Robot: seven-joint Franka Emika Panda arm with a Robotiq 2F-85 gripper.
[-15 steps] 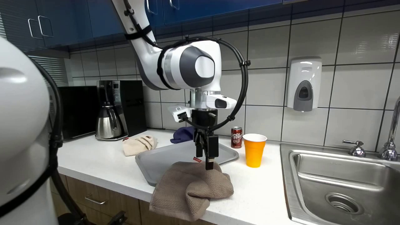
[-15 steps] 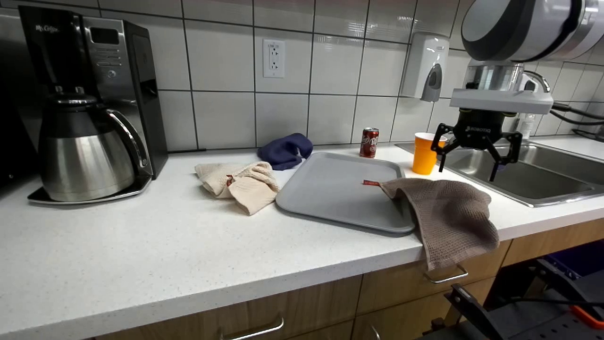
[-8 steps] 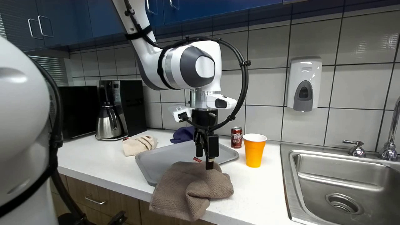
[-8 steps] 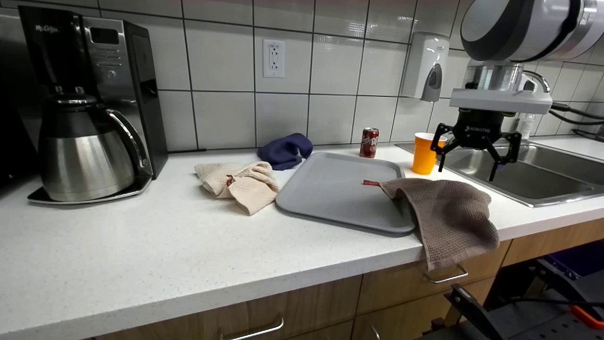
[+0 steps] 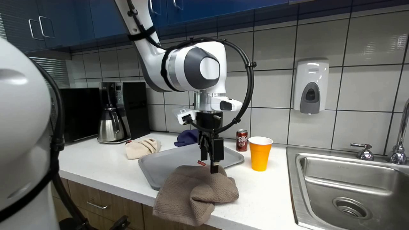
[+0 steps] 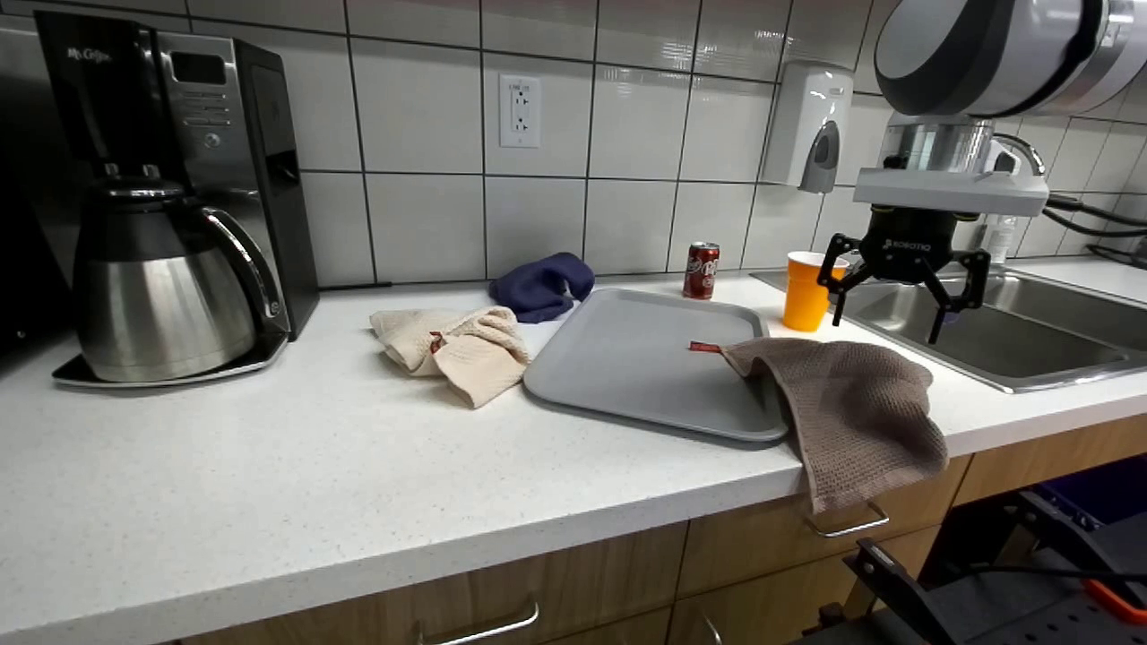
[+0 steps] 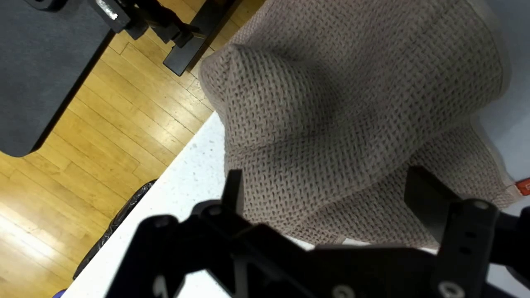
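My gripper [image 7: 324, 170] stands open above a brown waffle-weave towel [image 7: 298, 107], with nothing pinched between its wide-spread fingers. In an exterior view the gripper [image 6: 885, 331] hangs a little above the towel [image 6: 860, 421], visibly apart from it. The crumpled towel partly covers one corner of a grey tray [image 6: 645, 367] and droops over the counter's front edge. Its red tag [image 6: 704, 347] lies over the tray. An orange cup [image 5: 259, 156] and a red soda can [image 5: 242, 140] stand upright near the tray. Behind or beside the tray lie a beige cloth [image 6: 457, 349] and a navy cloth [image 6: 542, 287].
A steel sink [image 5: 291, 185] is set into the white counter [image 6: 314, 466]. At the opposite end stands a coffee maker [image 6: 211, 125] with a steel carafe [image 6: 166, 305]. A soap dispenser [image 5: 310, 86] hangs on the tiled wall, and blue cabinets [image 5: 220, 11] are overhead.
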